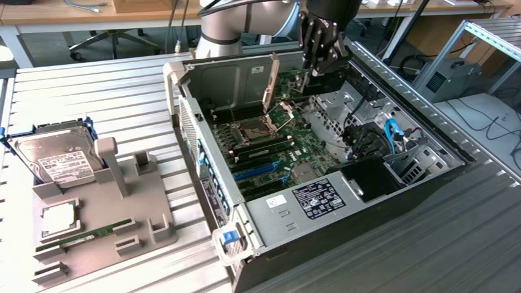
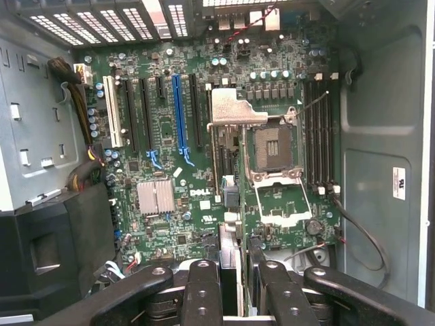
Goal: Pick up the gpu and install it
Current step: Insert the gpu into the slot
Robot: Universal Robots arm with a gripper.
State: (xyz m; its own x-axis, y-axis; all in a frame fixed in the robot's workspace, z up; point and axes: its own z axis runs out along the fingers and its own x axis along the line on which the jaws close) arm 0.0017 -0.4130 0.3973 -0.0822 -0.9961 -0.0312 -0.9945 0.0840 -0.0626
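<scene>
gpu [image 2: 232, 252]: thin card seen edge-on between my fingers, probably it, view cramped. Claw [image 2: 234, 293] clenched narrow on it, hanging over open case [image 1: 219, 79], upper centre of exterior view. Step: carry done, install pending, card above motherboard [image 2: 170, 224], not seated. Seating calls for edge squared to blue slot [image 2: 178, 112].

A ribbed metal surface [image 1: 97, 91] in front; behind it wooden desks [image 1: 49, 15], an office chair [image 1: 110, 39], and grey floor.
</scene>
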